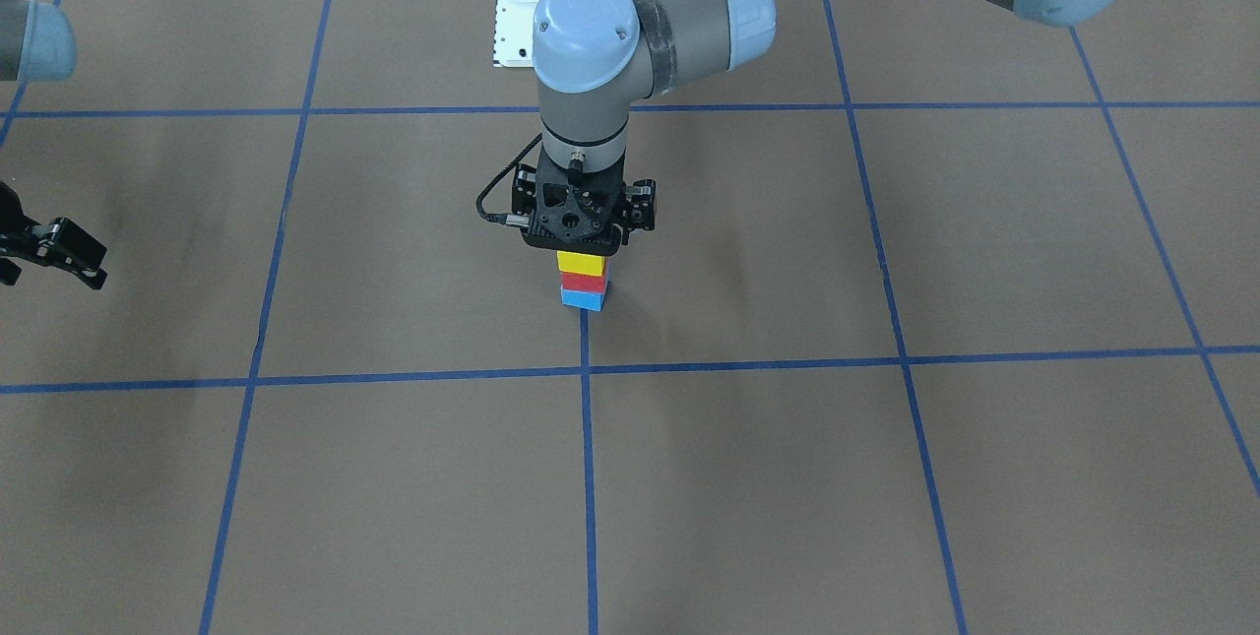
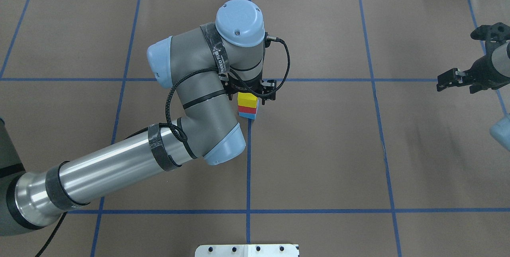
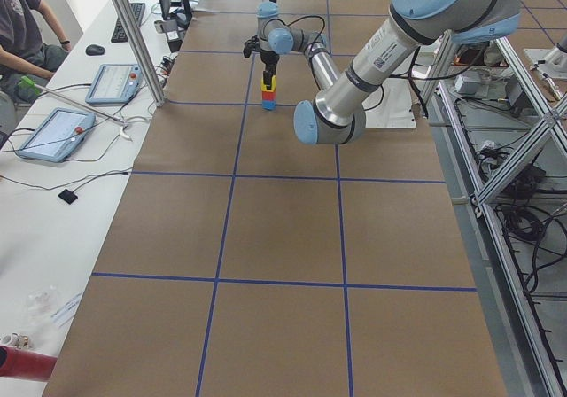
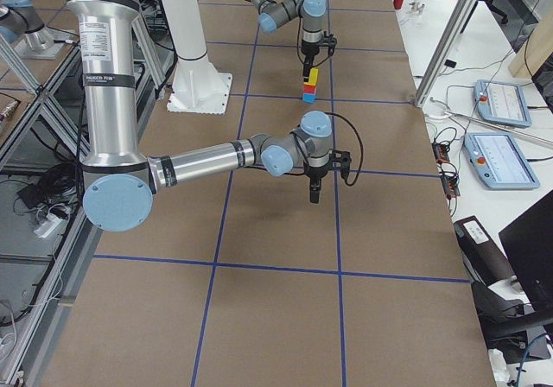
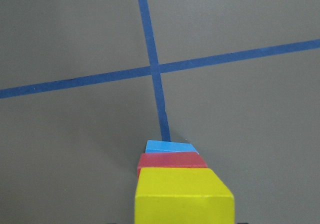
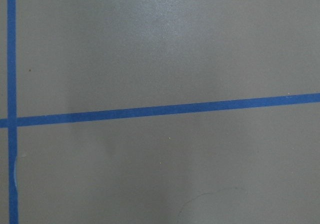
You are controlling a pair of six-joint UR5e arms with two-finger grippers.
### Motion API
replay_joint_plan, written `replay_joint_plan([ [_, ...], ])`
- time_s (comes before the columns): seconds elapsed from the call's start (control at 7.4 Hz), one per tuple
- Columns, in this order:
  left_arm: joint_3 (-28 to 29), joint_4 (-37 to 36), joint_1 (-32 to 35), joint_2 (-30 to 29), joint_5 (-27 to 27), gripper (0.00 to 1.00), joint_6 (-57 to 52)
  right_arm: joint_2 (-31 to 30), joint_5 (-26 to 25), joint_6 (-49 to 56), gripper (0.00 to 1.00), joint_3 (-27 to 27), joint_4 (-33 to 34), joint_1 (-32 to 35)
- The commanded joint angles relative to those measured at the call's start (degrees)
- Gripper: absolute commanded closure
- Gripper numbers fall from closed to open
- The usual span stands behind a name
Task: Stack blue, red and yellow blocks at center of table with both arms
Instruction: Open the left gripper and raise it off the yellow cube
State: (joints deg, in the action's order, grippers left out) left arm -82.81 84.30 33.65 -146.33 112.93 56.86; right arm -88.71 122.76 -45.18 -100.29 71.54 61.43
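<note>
A stack stands near the table's center on a blue tape line: blue block at the bottom, red block in the middle, yellow block on top. The stack also shows in the overhead view and fills the lower edge of the left wrist view. My left gripper hangs straight down right over the yellow block. Its fingers are open and have let go of the block. My right gripper is open, empty and far off to the side.
Brown paper with a blue tape grid covers the table. The left arm's elbow is raised, well away from the stack. A white robot base plate sits behind the stack. An operators' desk with tablets stands along one side of the table.
</note>
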Motion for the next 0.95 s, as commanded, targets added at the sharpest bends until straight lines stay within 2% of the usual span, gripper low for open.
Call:
replay_joint_plan([
  [0.0,-8.54,-4.81,2.72,2.43,0.45,0.0,-0.61,-0.06,-0.07,0.18,0.0,0.0,0.0,0.0],
  [0.14,-16.34,-7.81,4.22,8.37,0.63,0.0,-3.22,0.02,0.02,0.26,0.0,-0.08,0.0,0.52],
  [0.27,-24.42,-7.93,6.58,17.3,0.63,0.0,-9.17,-0.06,0.11,0.61,0.0,0.0,0.0,1.31],
  [0.41,-28.07,-7.58,10.09,24.7,1.93,0.0,-16.45,-0.67,2.63,4.27,0.0,0.09,0.09,4.36],
  [0.54,-29.33,-6.27,15.69,32.08,3.86,0.0,-24.18,-1.46,8.83,9.79,0.0,2.44,0.09,9.79],
  [0.68,-28.12,-1.47,23.32,39.29,7.27,0.0,-32.61,-1.64,15.86,15.59,0.0,4.38,0.26,16.98],
  [0.81,-21.67,3.19,32.27,42.5,13.83,0.0,-41.57,-2.08,18.97,17.99,0.0,4.4,0.87,22.18],
])
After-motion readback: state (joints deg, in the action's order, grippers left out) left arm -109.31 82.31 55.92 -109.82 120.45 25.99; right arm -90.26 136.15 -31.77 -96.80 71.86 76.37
